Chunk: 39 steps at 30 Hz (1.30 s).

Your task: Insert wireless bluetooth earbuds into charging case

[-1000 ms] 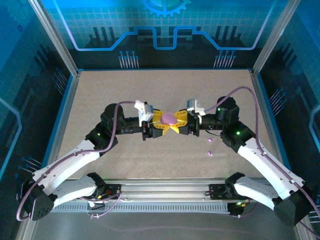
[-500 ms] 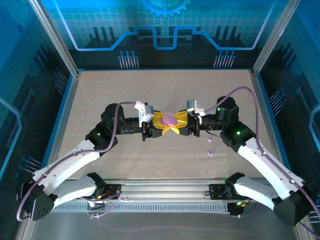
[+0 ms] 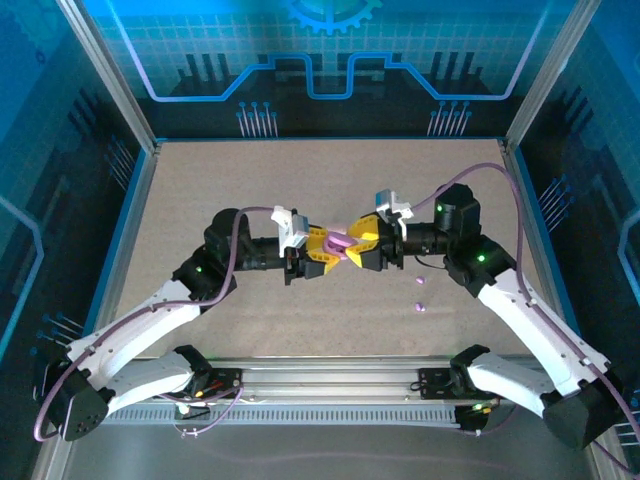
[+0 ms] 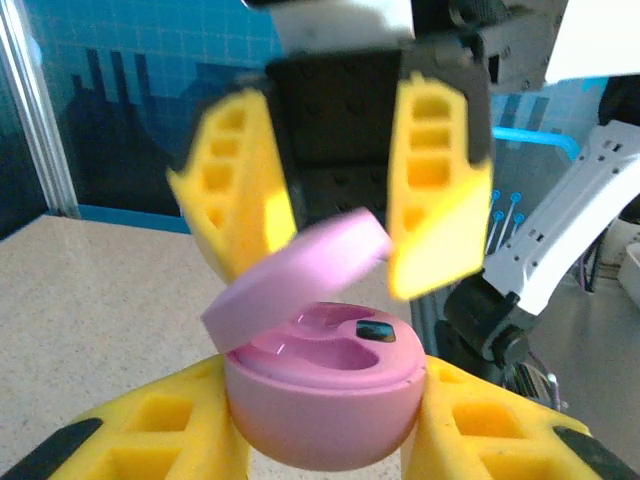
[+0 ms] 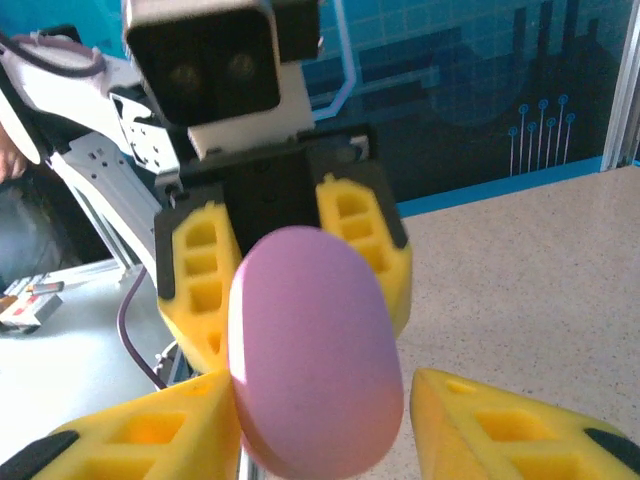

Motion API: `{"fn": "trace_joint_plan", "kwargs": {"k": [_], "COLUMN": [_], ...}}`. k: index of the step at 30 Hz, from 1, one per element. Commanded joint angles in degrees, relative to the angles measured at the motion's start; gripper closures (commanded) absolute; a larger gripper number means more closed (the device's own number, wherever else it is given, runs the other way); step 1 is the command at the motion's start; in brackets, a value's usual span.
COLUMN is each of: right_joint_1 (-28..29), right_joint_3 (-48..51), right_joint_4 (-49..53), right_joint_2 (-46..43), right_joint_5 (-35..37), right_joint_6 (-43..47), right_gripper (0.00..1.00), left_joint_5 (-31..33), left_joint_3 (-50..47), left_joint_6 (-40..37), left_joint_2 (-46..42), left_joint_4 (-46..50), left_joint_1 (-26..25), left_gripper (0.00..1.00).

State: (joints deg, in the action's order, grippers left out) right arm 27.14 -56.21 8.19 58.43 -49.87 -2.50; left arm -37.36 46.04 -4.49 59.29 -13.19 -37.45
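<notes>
Inspector: Speckled tan table [image 3: 250,180], blue-lit enclosure walls behind. State of the work?

Operator: The charging case [image 4: 320,390] is held off the table, between the two arms near the middle. The left gripper [image 4: 320,425] is clamped on its lower half, one yellow finger on each side. The lid [image 4: 295,278] stands partly raised. The right gripper [image 4: 335,205] has its jaws apart, astride the lid's free edge. The right wrist view shows a gap on one side, so I judge there is no firm hold there.

Inspector: And the earbuds?

Operator: The earbuds [image 3: 420,307] are two tiny purple pieces lying on the table beside the right arm, well apart from the case.

Inspector: Recommendation for the step in hand?

Operator: I judge it to be opening the lid. Keep the left clamp low on the base, clear of the seam. Swing the lid back about its hinge, never sideways, until it stays open. Hold the mouth level throughout. The shell looks smooth and may twist in the pads.

Inspector: Orientation?

Operator: The mouth faces upward and both wells look empty. In the left wrist view the lid slopes from its hinge on the left up to its free edge on the right. In the right wrist view the oval's long axis stands near upright, leaning slightly.
</notes>
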Motion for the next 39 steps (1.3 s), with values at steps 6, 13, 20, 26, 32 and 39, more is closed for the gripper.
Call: {"fn": "trace_joint_plan", "kwargs": {"k": [6, 13, 20, 26, 32, 39], "right_joint_1": [-1.1, 0.5, 1.3, 2.6, 2.8, 4.9], "right_joint_3": [-3.1, -3.8, -4.4, -5.4, -6.3, -6.5], "right_joint_4": [0.4, 5.6, 5.7, 3.9, 5.3, 6.6], "right_joint_2": [1.1, 1.6, 2.3, 3.4, 3.3, 2.6], "right_joint_5": [3.0, 3.5, 4.3, 3.6, 5.3, 10.1], "right_joint_6": [-2.4, 5.4, 7.7, 8.0, 9.3, 11.7], "right_gripper": [0.51, 0.55, 0.63, 0.81, 0.91, 0.91], "left_joint_5": [-2.7, -2.6, -2.8, -2.2, 0.6, 1.1], "left_joint_3": [-1.9, -2.9, -3.4, -3.5, -3.7, -2.4], "left_joint_6": [0.4, 2.8, 3.5, 3.6, 4.5, 5.5], "left_joint_2": [-0.6, -0.3, -0.2, 0.6, 0.8, 1.9], "left_joint_4": [-1.9, -5.2, -6.8, -7.2, -7.2, -5.7], "left_joint_1": [-0.3, -0.4, -0.7, -1.2, -1.3, -1.3], "left_gripper": [0.73, 0.71, 0.71, 0.70, 0.57, 0.50]}}
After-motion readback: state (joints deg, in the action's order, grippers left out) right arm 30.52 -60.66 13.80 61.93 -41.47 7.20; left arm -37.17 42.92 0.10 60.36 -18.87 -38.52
